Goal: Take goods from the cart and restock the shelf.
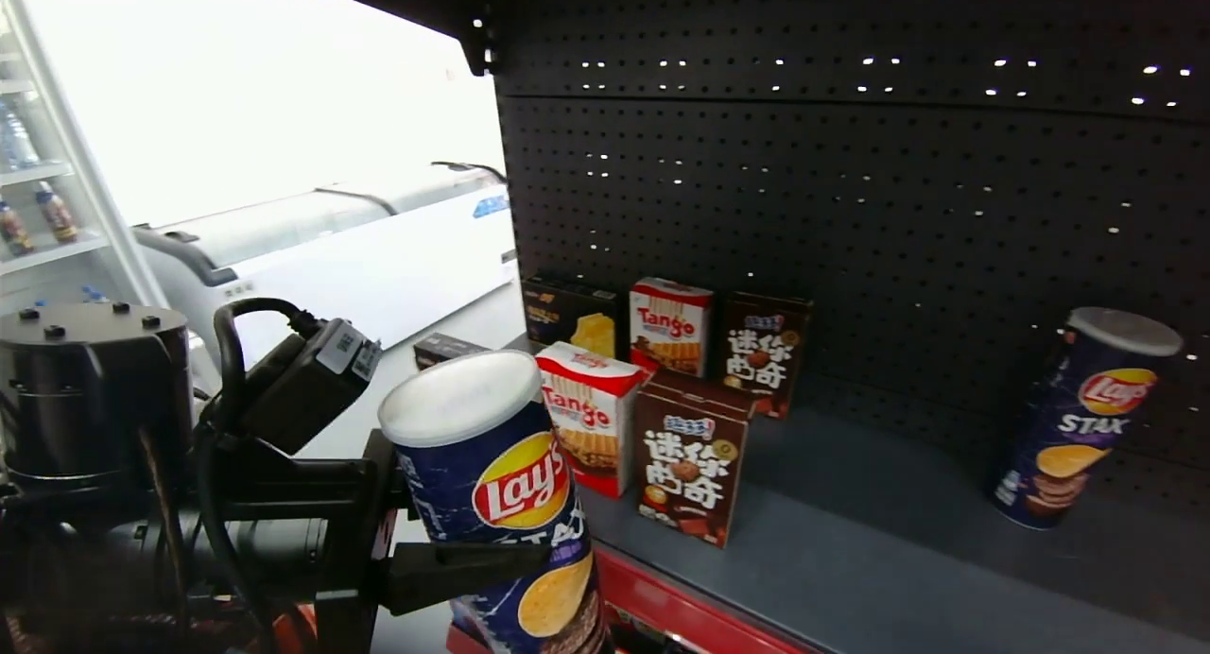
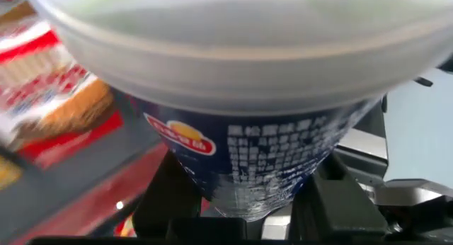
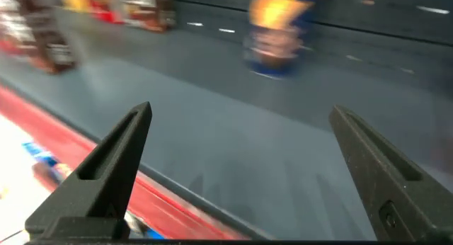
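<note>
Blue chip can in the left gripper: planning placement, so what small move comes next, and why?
Probably carry the blue cylindrical chip can, held by the left gripper, rightward over the red shelf lip: bare grey shelf lies between the brown box and the matching upright can.

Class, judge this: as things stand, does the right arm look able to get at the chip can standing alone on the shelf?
Probably yes. The right end effector is open and faces the standing chip can across bare shelf; nothing stands between them.
</note>
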Robot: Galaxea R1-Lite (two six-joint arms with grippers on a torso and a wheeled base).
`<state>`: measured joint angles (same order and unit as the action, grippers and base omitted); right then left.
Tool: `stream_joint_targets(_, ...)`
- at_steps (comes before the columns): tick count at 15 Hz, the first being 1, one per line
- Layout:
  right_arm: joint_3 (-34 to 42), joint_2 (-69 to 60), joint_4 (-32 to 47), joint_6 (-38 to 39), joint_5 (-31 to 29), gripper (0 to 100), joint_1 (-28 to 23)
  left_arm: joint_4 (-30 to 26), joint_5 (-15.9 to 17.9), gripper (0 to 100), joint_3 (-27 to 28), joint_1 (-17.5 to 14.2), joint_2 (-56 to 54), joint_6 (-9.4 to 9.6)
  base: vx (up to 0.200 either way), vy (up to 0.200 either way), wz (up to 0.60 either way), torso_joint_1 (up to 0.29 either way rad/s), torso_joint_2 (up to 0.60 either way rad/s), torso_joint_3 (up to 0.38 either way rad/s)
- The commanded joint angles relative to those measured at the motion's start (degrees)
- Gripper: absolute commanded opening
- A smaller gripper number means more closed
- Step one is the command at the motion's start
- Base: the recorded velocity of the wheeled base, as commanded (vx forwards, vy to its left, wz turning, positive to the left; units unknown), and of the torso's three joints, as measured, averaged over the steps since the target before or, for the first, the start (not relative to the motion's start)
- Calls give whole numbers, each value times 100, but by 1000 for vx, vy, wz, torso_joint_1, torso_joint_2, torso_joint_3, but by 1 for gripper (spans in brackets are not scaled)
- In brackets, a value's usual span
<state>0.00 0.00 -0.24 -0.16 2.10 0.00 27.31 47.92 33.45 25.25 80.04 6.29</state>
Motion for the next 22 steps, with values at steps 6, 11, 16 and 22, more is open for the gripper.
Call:
stream_joint_targets(6, 0, 0, -2, -2, 1, 100, 0, 11, -2, 0, -5, -11, 29, -5, 0, 0, -600, 4, 5, -1)
stream_joint_targets(11, 0, 0, -2, -2, 1, 100, 0, 20, -11, 0, -14, -20, 46, -5, 0, 0, -360, 1, 3, 1)
stream_joint_targets(16, 0, 0, -2, -2, 1, 100, 0, 20, -11, 0, -32, -46, 38, -5, 0, 0, 0, 0, 0, 0)
stream_joint_targets(22, 0, 0, -2, -2, 1, 100, 0, 29, -11, 0, -32, -46, 38, -5, 0, 0, -100, 0, 0, 0)
